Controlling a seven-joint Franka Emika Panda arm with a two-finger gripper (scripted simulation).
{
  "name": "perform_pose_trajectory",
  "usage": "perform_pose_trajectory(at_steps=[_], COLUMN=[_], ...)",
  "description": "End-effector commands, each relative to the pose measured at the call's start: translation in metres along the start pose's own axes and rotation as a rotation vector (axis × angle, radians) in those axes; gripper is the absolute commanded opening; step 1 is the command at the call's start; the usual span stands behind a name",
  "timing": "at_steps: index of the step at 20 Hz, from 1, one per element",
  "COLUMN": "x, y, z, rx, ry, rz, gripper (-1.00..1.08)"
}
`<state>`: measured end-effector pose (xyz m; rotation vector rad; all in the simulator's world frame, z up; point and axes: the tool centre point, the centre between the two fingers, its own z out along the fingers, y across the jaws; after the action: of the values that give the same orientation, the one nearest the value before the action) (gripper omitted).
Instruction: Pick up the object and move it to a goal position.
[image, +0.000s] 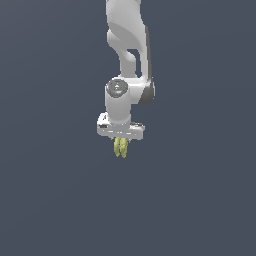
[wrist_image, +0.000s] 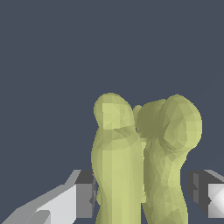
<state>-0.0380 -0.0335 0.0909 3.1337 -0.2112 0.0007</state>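
The object (image: 120, 149) is a small yellow-green lumpy bunch of elongated pods. It hangs straight down beneath the white hand of the arm, in the middle of the exterior view. My gripper (image: 121, 142) is shut on the object, which is narrower than the hand and hides the fingertips there. In the wrist view the object (wrist_image: 131, 162) fills the space between the two dark finger pads (wrist_image: 84, 194), standing lengthwise away from the camera. My gripper (wrist_image: 142, 194) holds it near its closer end. No goal marker shows in either view.
A uniform dark grey-blue ground (image: 50, 200) fills both views. The white arm (image: 127, 45) rises straight up from the hand to the top edge of the exterior view. No other objects or edges show.
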Motion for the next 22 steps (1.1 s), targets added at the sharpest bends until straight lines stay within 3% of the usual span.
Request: perform_pose_trajectory(at_steps=[1,17,22], x=[0.002,0.027,0.034], y=[-0.016,-0.185,-0.224], z=[-0.003,-0.031,-0.037], rx=[0.000,0.000,0.001], ry=[0.001,0.000,0.000], rz=[-0.001,-0.002,-0.002], gripper=[-1.00,-1.00,-1.00])
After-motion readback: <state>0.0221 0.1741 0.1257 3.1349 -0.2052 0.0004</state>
